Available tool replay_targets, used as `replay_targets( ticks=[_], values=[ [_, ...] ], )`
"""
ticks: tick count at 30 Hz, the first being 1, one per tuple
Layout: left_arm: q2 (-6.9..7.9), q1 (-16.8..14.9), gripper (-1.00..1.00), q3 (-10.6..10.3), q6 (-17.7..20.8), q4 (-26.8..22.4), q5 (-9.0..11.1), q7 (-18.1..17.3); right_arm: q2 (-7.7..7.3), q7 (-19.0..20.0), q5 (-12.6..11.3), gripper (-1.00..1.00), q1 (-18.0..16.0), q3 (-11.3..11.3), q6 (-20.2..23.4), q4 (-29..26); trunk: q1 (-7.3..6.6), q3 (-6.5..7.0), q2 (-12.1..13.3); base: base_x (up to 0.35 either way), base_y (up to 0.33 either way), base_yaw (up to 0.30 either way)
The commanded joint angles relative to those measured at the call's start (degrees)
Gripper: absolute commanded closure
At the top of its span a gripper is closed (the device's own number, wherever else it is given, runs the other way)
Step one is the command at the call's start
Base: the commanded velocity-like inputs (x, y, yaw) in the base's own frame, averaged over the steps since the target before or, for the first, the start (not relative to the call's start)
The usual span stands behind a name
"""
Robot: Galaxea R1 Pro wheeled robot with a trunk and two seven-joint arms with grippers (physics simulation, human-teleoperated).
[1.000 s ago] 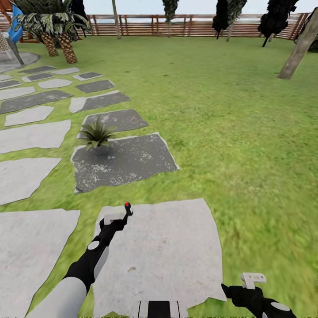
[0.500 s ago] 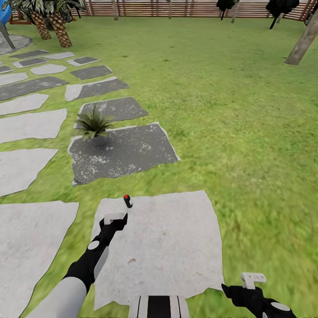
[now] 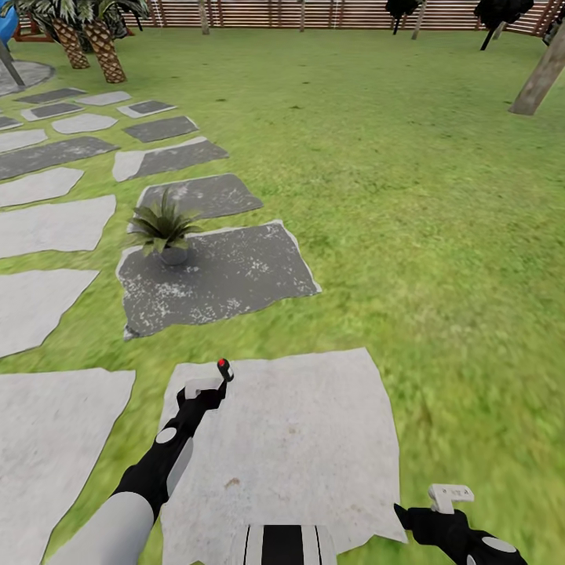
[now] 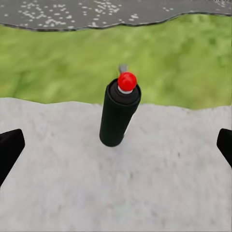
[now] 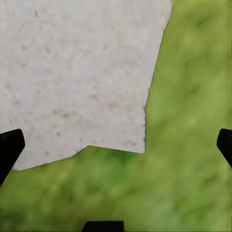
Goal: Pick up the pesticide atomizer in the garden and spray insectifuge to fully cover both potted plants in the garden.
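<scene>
The spray bottle [image 4: 119, 113] stands upright on the pale stone slab [image 3: 314, 439], red top up, close to the slab's far edge where the grass [image 3: 408, 235] begins. The left end effector [image 3: 205, 386] sits just short of it, fingers spread wide, the bottle centred between them and untouched. Ahead, one potted plant [image 3: 163, 227] rests at the corner of a dark slab [image 3: 227, 275]. The right end effector [image 3: 450, 494] hangs low over the pale slab's edge, fingers spread, gripping nothing.
</scene>
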Motion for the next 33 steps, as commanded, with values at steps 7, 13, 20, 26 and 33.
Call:
replay_targets(
  ticks=[7,13,20,26,33],
  values=[
    [-0.08,-0.03,-1.00,0.36,-0.12,0.04,0.02,-0.48,0.00,0.30,0.01,-1.00,-0.02,-0.08,0.29,-0.06,0.00,-0.04,-0.01,0.040,-0.012,0.000],
    [-0.08,-0.03,-1.00,0.34,-0.12,0.11,0.02,-0.48,0.00,0.30,0.01,-1.00,-0.02,-0.08,0.29,-0.06,0.00,-0.04,-0.01,0.178,-0.141,0.000],
    [-0.08,-0.03,-1.00,0.34,-0.12,0.12,0.00,-0.48,0.00,0.30,0.01,-1.00,-0.02,-0.08,0.29,-0.06,0.00,-0.04,-0.01,0.030,-0.023,0.000],
    [-0.08,-0.03,-1.00,0.39,-0.12,0.11,-0.02,-0.48,0.00,0.30,0.01,-1.00,-0.02,-0.08,0.29,-0.06,0.00,-0.04,-0.01,0.087,-0.001,0.000],
    [-0.08,-0.03,-1.00,0.42,-0.13,0.08,-0.02,-0.48,0.00,0.30,0.01,-1.00,-0.02,-0.08,0.29,-0.06,0.00,-0.04,-0.01,0.016,0.000,0.000]
  ],
)
